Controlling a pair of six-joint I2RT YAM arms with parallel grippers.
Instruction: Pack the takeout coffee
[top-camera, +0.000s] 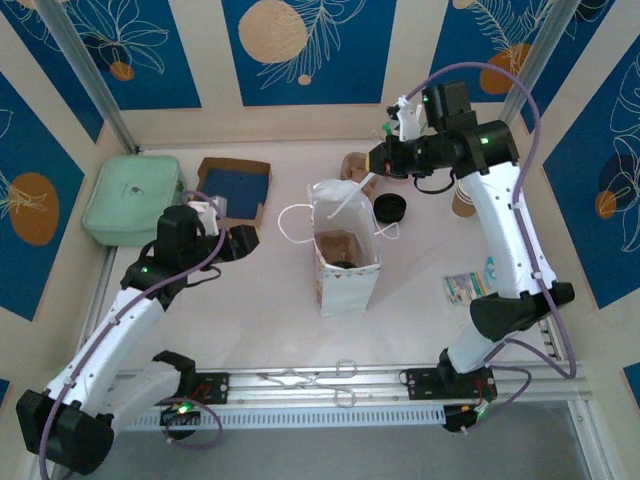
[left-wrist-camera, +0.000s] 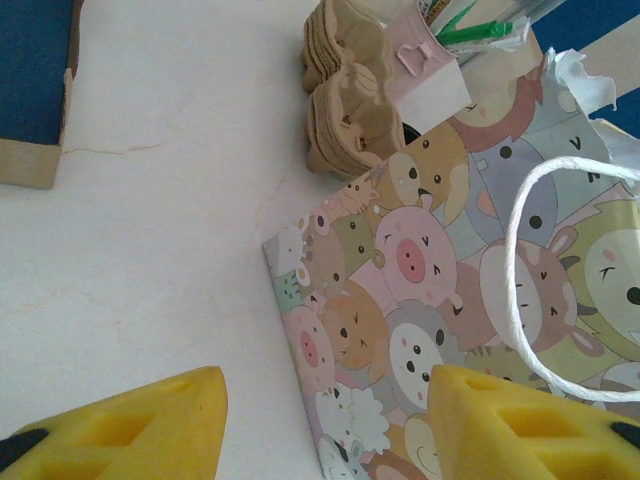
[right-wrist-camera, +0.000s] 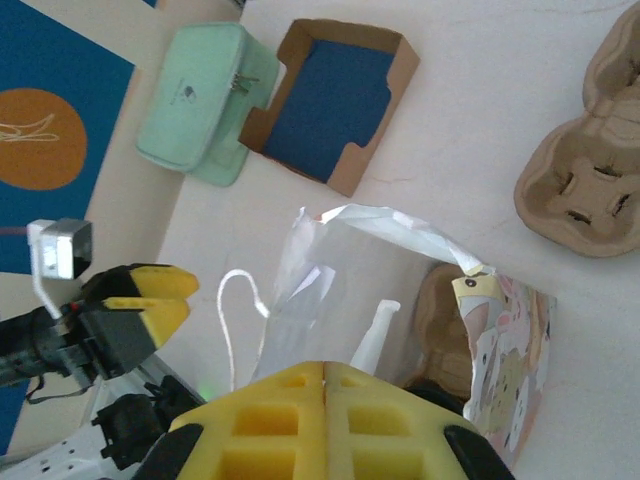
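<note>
Table (top-camera: 250, 310) holds one bag (top-camera: 345, 288), one case (top-camera: 130, 200), one box (top-camera: 235, 185).

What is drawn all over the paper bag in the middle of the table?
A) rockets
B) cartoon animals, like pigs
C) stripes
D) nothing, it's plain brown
B: the paper bag is covered in pastel cartoon animal faces, with pink pigs among them, seen close up in the left wrist view.
</note>
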